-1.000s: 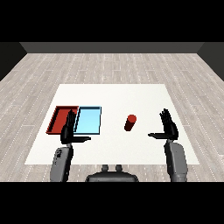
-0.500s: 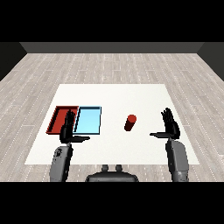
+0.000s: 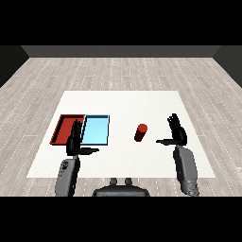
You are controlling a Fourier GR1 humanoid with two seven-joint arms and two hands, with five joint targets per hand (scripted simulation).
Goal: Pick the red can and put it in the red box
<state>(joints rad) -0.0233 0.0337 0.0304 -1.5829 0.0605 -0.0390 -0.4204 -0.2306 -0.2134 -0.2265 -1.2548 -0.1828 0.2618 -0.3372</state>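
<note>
A small red can [image 3: 140, 133] stands upright on the white table [image 3: 123, 106], a little right of centre. My right hand [image 3: 177, 133] is open to the right of the can, fingers straight up and thumb pointing toward it, with a clear gap between them. The red tray [image 3: 64, 126] lies at the left with nothing visible in it. My left hand [image 3: 74, 141] is open in front of the two trays, its fingers overlapping the red tray's near right corner in the head view.
A light blue tray [image 3: 96, 129] lies right beside the red tray, between it and the can. Grey wood flooring surrounds the table on all sides.
My right hand has shifted slightly left and forward, nearer the can. The left hand, the can and both trays have not moved.
</note>
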